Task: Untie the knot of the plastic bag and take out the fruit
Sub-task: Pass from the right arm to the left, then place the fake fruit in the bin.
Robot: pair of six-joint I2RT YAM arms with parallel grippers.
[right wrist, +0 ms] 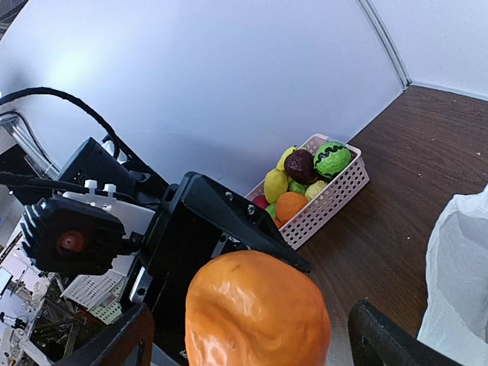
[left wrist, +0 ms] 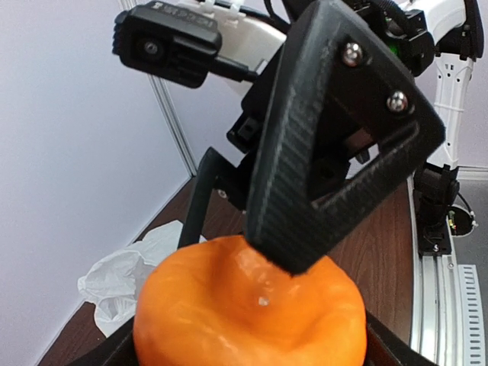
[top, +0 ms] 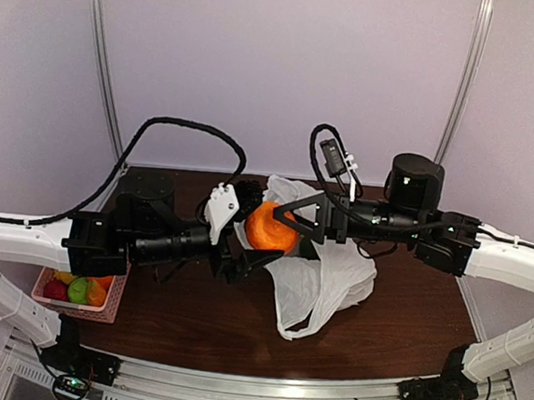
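An orange fruit [top: 266, 228] hangs in the air above the table's middle, between both grippers. My left gripper [top: 244, 243] is shut on it; in the left wrist view the fruit [left wrist: 244, 313] fills the gap between the jaws [left wrist: 244, 347]. My right gripper [top: 291, 218] is open, its fingers [left wrist: 320, 152] straddling the fruit; in the right wrist view the fruit [right wrist: 255, 313] sits between the spread jaws [right wrist: 252, 339] with gaps on both sides. The white plastic bag [top: 321, 280] lies crumpled and slack on the table under the right arm. The knot is not visible.
A pink basket [top: 107, 312] with several fruits stands at the table's near left corner; it also shows in the right wrist view [right wrist: 328, 202]. The bag shows at the edge of the left wrist view [left wrist: 114, 274] and the right wrist view [right wrist: 461, 282]. Walls enclose the back.
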